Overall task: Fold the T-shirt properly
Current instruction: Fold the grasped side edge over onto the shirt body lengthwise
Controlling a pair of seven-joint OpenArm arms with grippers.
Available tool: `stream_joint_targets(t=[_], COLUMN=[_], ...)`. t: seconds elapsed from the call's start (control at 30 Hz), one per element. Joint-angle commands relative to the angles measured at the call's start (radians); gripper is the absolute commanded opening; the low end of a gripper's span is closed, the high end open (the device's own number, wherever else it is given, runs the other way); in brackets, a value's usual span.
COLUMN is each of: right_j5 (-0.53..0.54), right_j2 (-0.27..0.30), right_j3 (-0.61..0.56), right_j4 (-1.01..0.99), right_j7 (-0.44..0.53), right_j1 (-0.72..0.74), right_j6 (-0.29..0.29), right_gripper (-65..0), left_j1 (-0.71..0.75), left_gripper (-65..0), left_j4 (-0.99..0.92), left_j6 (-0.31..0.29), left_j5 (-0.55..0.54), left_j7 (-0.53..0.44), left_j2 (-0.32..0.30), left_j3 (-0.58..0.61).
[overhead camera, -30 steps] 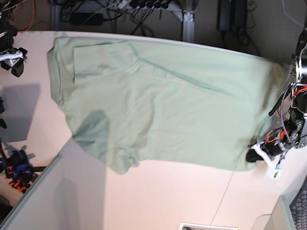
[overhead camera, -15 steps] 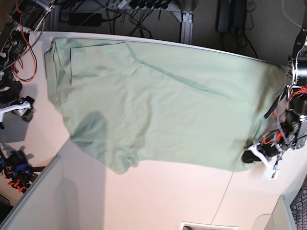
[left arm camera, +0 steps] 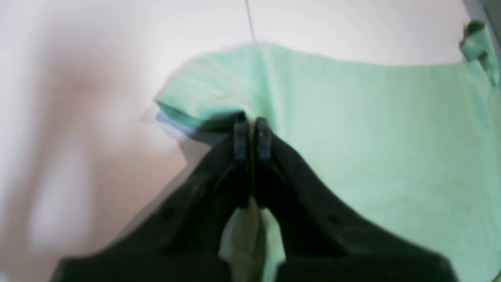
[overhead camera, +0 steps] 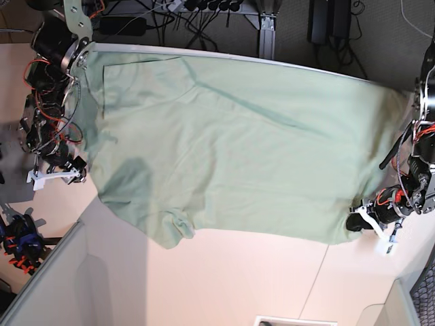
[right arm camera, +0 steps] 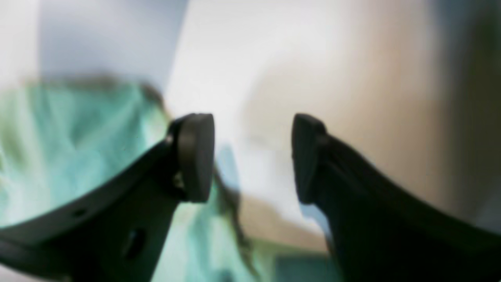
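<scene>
- Pale mint-green short-sleeved T-shirt of soft plain fabric (overhead camera: 231,149): lies spread flat across the upper part of the pale beige table top (overhead camera: 224,278) in the base view, reaching from the 9 o'clock side to the 3 o'clock side; one bunched sleeve hangs toward 7 o'clock, and a long crease runs diagonally across the cloth from 11 o'clock toward the centre.
- Left gripper, black with two curved fingers (left arm camera: 252,135): sits at the 4 o'clock corner of the shirt in the base view (overhead camera: 360,221); its jaws are pressed together with a fold of the green fabric pinched between them, cloth showing both ahead of the tips and behind them in the left wrist view.
- Right gripper, black with rounded flat pads (right arm camera: 252,156): stands at the 9 o'clock edge of the shirt in the base view (overhead camera: 58,173); its jaws are spread wide with nothing between them. The right wrist view is blurred; green cloth lies just beside and below the pad on that view's left, bare table past the other.
- Tangle of dark cables and a metal frame (overhead camera: 204,17): beyond the table's far edge at 12 o'clock.
</scene>
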Motion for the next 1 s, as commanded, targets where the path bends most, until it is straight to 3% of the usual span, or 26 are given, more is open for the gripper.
stream_joint_targets(t=[0.0,0.23,0.4,0.63,0.7,0.8,0.97], right_j5=[-0.001,0.007,0.014,0.014,0.014,0.014,0.014], right_j2=[0.008,-0.03,-0.065,-0.077,-0.077,-0.077,-0.077], right_j3=[-0.009,-0.022,-0.031,-0.116,-0.13,-0.132,-0.132], right_j4=[0.011,0.026,0.063,0.066,0.066,0.066,0.096], right_j7=[-0.009,0.008,-0.031,-0.036,-0.035,-0.036,-0.045], right_j1=[0.031,0.037,0.037,0.036,0.036,0.036,0.033], right_j6=[0.014,0.028,0.048,0.047,0.047,0.047,0.048], right_gripper=[-33.3,-33.4,-33.4,-34.6,-42.8,-65.0,-65.0], left_j1=[-0.035,-0.034,-0.034,-0.035,-0.035,-0.035,-0.035], left_gripper=[-65.0,-65.0,-65.0,-65.0,-65.0,-65.0,-65.0], left_j4=[0.015,0.015,0.015,0.015,0.015,0.015,0.015], left_j6=[-0.023,-0.023,-0.023,-0.023,-0.023,-0.023,-0.023], left_j5=[-0.016,-0.016,-0.016,-0.018,-0.032,-0.07,-0.164], left_j7=[-0.014,-0.015,-0.03,-0.03,-0.03,-0.03,0.019], left_j2=[-0.017,-0.024,-0.028,-0.027,-0.028,-0.031,-0.045], left_j3=[-0.002,-0.002,-0.002,-0.002,-0.002,-0.002,-0.002])
